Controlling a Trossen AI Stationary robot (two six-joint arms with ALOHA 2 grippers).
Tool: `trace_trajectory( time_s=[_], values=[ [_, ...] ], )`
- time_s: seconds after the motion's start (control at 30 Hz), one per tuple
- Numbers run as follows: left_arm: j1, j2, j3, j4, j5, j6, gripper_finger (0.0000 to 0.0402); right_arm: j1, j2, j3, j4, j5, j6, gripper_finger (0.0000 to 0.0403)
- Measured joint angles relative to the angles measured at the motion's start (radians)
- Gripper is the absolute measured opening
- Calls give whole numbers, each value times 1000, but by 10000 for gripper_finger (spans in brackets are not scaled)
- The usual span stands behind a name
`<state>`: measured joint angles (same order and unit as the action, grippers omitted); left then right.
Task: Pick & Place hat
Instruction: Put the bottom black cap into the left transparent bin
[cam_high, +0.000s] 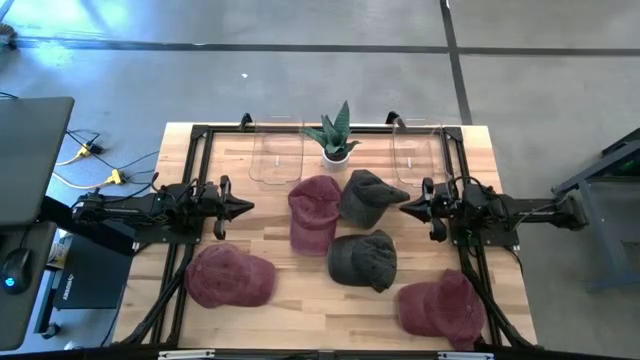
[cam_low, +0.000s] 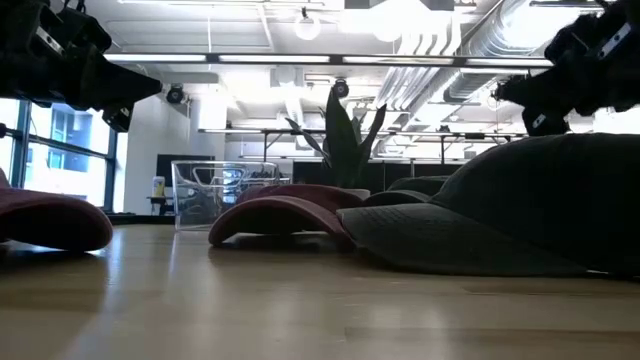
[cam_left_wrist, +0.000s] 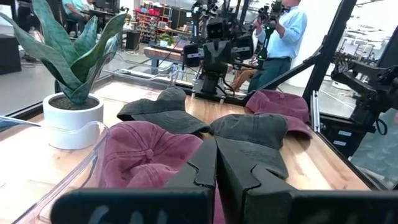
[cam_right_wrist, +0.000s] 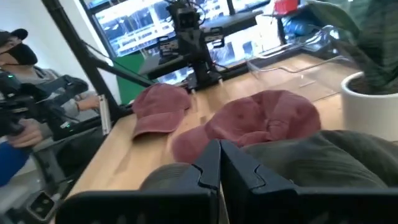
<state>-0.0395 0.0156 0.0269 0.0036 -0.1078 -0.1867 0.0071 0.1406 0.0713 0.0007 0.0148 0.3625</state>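
Observation:
Five caps lie crown up on the wooden table. In the high view a maroon cap (cam_high: 314, 212) and a dark grey cap (cam_high: 368, 197) lie side by side at the middle, and a second grey cap (cam_high: 362, 259) lies nearer. Another maroon cap (cam_high: 228, 276) sits near left, and a third (cam_high: 442, 307) near right. My left gripper (cam_high: 246, 207) hangs shut above the table, left of the middle maroon cap (cam_left_wrist: 146, 152). My right gripper (cam_high: 404, 210) hangs shut just right of the far grey cap (cam_right_wrist: 323, 165). In the low view both grippers (cam_low: 150, 88) (cam_low: 500, 90) are well above the tabletop.
Two clear plastic bins (cam_high: 277, 152) (cam_high: 417, 150) stand at the far edge with a potted plant (cam_high: 337, 136) between them. Black frame rails (cam_high: 196, 160) run along the table's sides. Bare wood shows between the near caps (cam_high: 305, 300). People stand beyond the table (cam_left_wrist: 283, 31).

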Motion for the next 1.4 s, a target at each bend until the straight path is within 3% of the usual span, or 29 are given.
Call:
trace_trajectory(
  time_s=[0.27, 0.4, 0.53, 0.77, 0.9, 1.13, 1.27, 1.4],
  values=[
    [0, 0, 0, 2, -32, 2, 1, 161, 328, 202, -60, 17, 84, 0],
    [0, 0, 0, 2, -33, -1, 1, 252, 517, 337, -176, 47, 290, 0],
    [0, 0, 0, 2, -33, -2, 1, 352, 669, 450, -292, 0, 496, 0],
    [0, 0, 0, 2, -24, -43, 1, 526, 808, 434, -269, 19, 937, 11],
    [0, 0, 0, 1, 6, -55, 1, 627, 858, 304, -33, 109, 1136, 64],
    [0, 0, 0, -3, 52, -58, 1, 750, 969, 48, 562, 372, 1297, 210],
    [0, 0, 0, -3, 53, -58, 1, 744, 1030, 17, 611, 405, 1346, 261],
    [0, 0, 0, -2, 51, -59, 1, 711, 1096, 35, 581, 303, 1417, 269]
  ],
)
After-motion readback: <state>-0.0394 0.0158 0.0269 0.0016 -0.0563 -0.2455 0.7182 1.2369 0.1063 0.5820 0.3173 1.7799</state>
